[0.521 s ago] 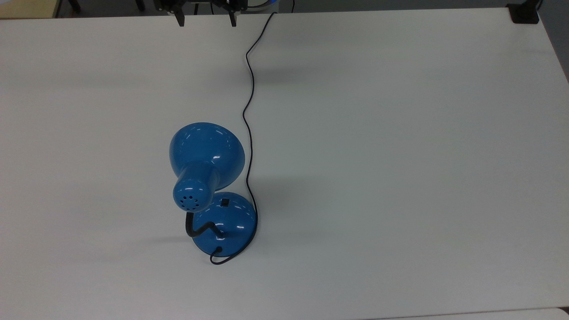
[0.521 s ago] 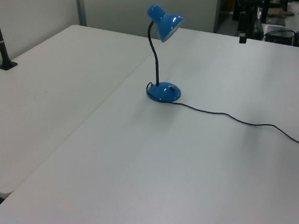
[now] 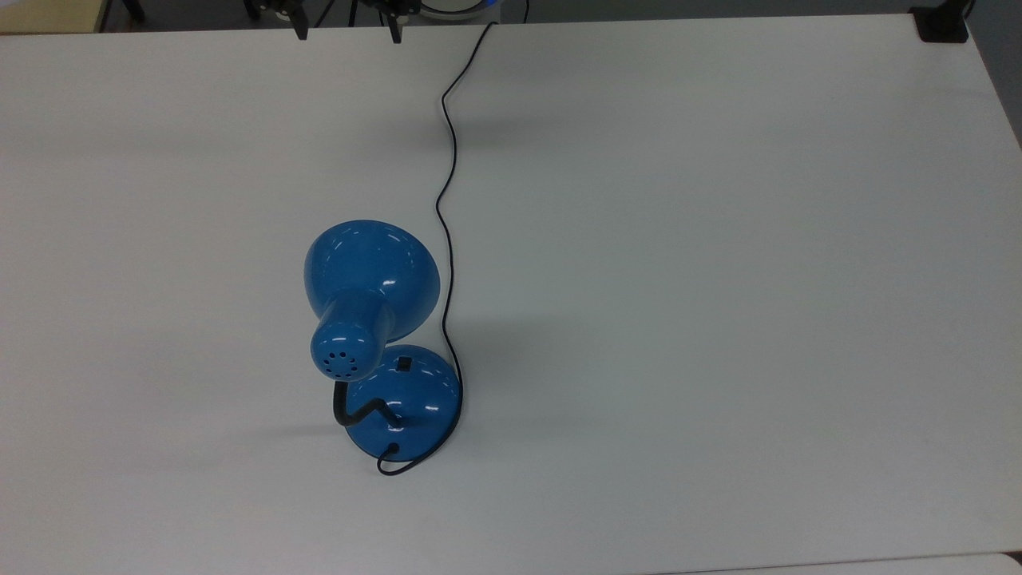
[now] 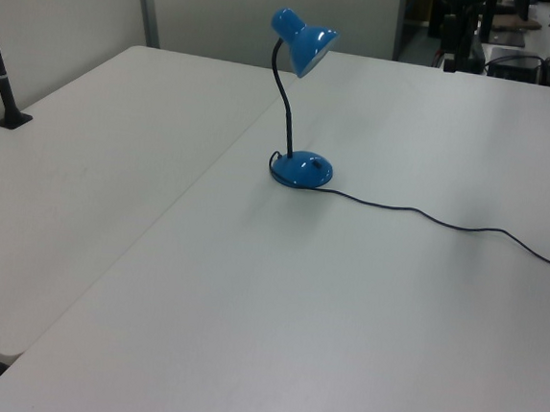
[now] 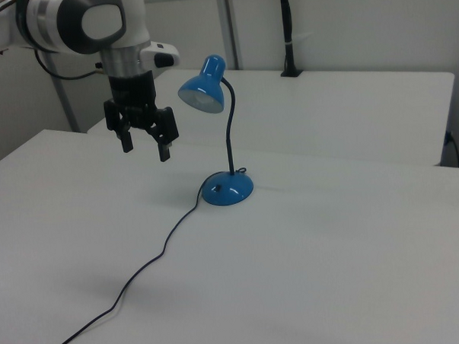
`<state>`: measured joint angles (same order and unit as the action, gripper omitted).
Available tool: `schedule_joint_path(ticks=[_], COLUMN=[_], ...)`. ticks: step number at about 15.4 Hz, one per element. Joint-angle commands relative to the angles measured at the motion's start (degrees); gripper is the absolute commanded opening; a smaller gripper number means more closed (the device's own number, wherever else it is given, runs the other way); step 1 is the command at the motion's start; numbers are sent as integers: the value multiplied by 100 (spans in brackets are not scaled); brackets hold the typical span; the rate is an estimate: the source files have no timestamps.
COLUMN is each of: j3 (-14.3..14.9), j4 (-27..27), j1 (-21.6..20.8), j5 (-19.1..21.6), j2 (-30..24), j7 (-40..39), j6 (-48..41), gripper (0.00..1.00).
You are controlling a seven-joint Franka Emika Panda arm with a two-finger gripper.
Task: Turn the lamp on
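Lamp (image 5: 222,134) upright, shade toward fingers (image 5: 126,142)

In the top view, the upper edge cuts off my gripper (image 3: 344,33) above its fingertips (image 3: 301,32). The lamp (image 3: 371,299) shade overlaps part of its base (image 3: 415,399). The cord (image 3: 447,200) runs past the table (image 3: 718,279) edge.

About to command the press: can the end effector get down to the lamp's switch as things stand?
Probably yes. The end effector hangs open above the table, well short of the lamp. The switch on the base sits just clear of the shade in the top view.
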<state>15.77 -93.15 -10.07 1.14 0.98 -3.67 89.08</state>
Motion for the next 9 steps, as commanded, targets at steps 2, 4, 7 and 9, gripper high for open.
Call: schedule_joint_path(ticks=[2, 4, 7, 9], j3=[119, 119, 119, 128], j4=[148, 148, 139, 139], j1=[-74, -74, -66, -66], j5=[0, 0, 18, 88], j2=[33, 51, 78, 95], j7=[-20, -46, -388, -625], j6=[-207, -180, -84, 47], gripper=[100, 93, 47, 11])
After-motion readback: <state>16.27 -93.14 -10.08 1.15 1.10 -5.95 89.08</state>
